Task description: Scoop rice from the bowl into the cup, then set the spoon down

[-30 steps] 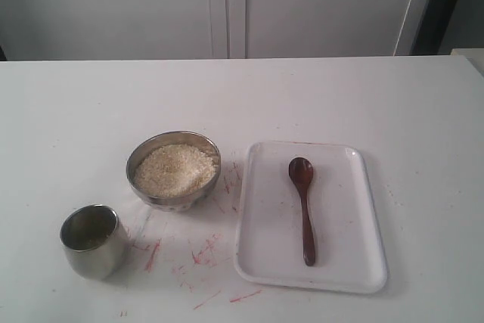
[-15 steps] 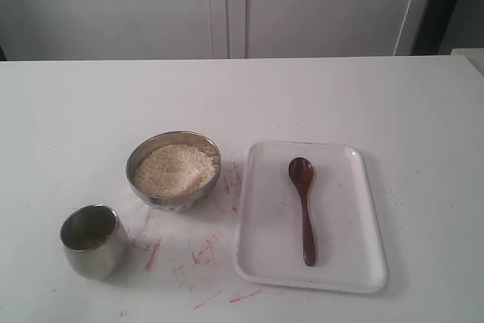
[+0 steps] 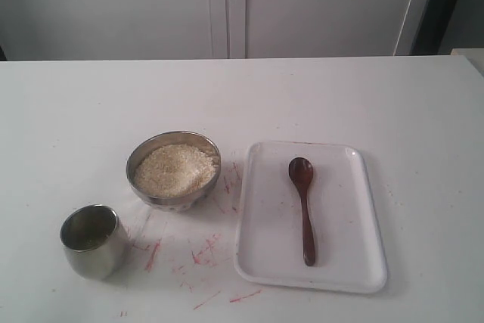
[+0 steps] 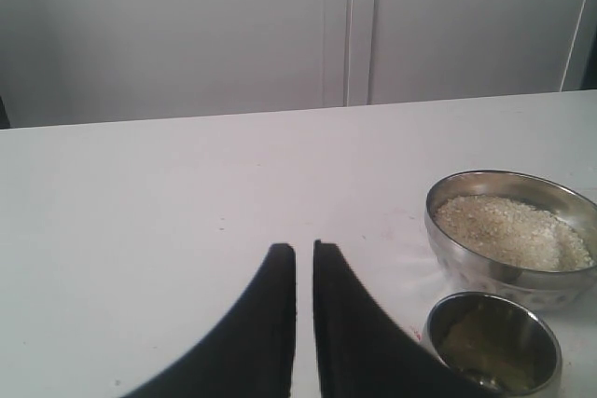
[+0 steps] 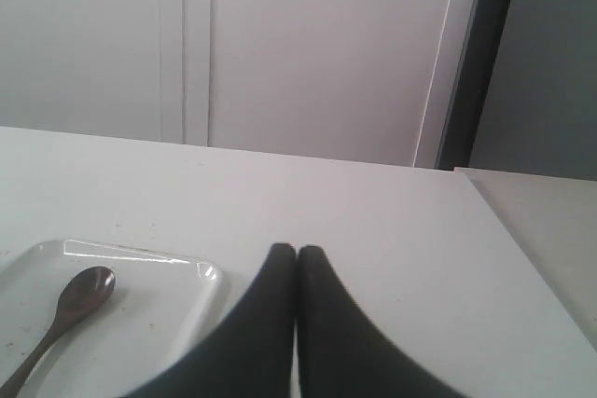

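The spoon [image 3: 304, 209] lies flat on a white rectangular tray [image 3: 344, 225], its oval head toward the far edge and its thin handle running toward the near edge, with nothing touching it. The tray sits on the white table [image 3: 378, 96] just to the right of the steel bowl [image 3: 174, 202], which holds a heap of rice [image 3: 175, 168]. The steel cup [image 3: 91, 241] stands upright in front of and to the left of the bowl, near it but apart. Red scratch marks [image 3: 200, 255] streak the tabletop between the cup and the tray. In the right wrist view the right gripper [image 5: 297, 249] has its two dark fingers pressed together with nothing between them. It is above bare table just beside a corner of the tray [image 5: 201, 272], and the spoon's [image 5: 70, 309] head is a little way off, clear of the fingers. In the left wrist view the left gripper [image 4: 303, 249] is closed to a thin slit and holds nothing. The bowl [image 4: 466, 263], its rice [image 4: 513, 230] and the cup [image 4: 494, 347] lie off to one side; the cup is the nearer.
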